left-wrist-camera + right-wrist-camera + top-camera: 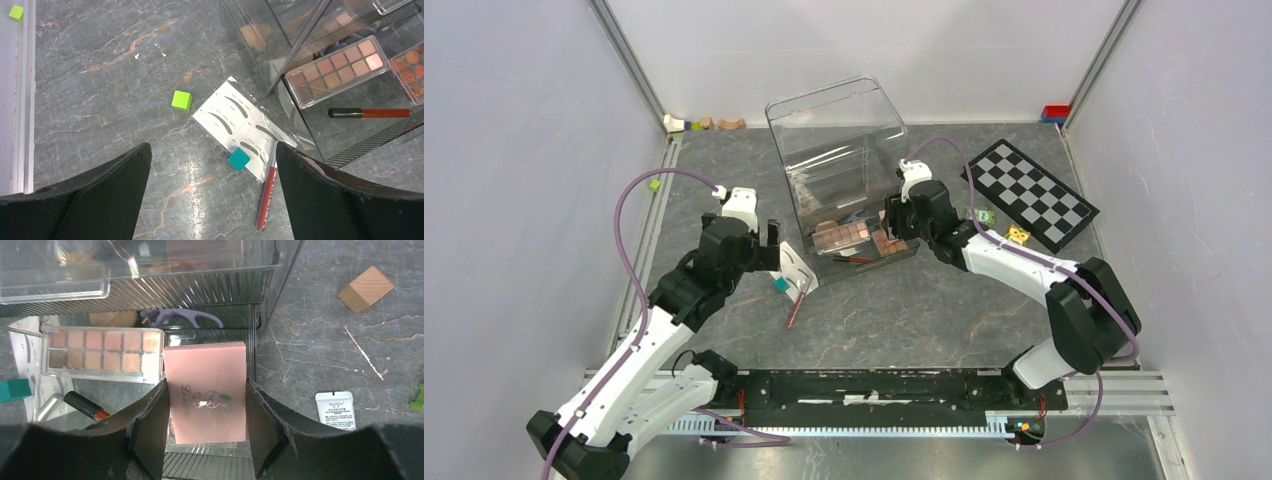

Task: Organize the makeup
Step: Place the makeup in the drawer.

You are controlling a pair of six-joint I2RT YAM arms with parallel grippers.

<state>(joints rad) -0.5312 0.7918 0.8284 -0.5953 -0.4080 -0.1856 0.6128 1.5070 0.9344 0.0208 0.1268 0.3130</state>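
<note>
My left gripper [776, 252] [212, 146] is open and empty, hovering over the table. Just ahead of it lie the white eyebrow card [245, 125] [796, 268] and a red lip pencil [266, 192] [797, 305]. My right gripper [892, 232] [206, 392] is shut on a pink compact [205, 360] over the front tray of the clear organizer [834, 160]. In the tray lie a brown eyeshadow palette [102, 352] [337, 70], an orange palette [412, 65], a black-capped red pencil [370, 113] [85, 406], lilac scissors [182, 317] and a peach sponge [112, 318].
A teal cube [238, 159] rests on the card's edge and a green cube [181, 100] lies beside it. The checkerboard [1029, 195] lies at the back right. A wooden block [365, 288] and a white sachet [336, 410] lie right of the organizer.
</note>
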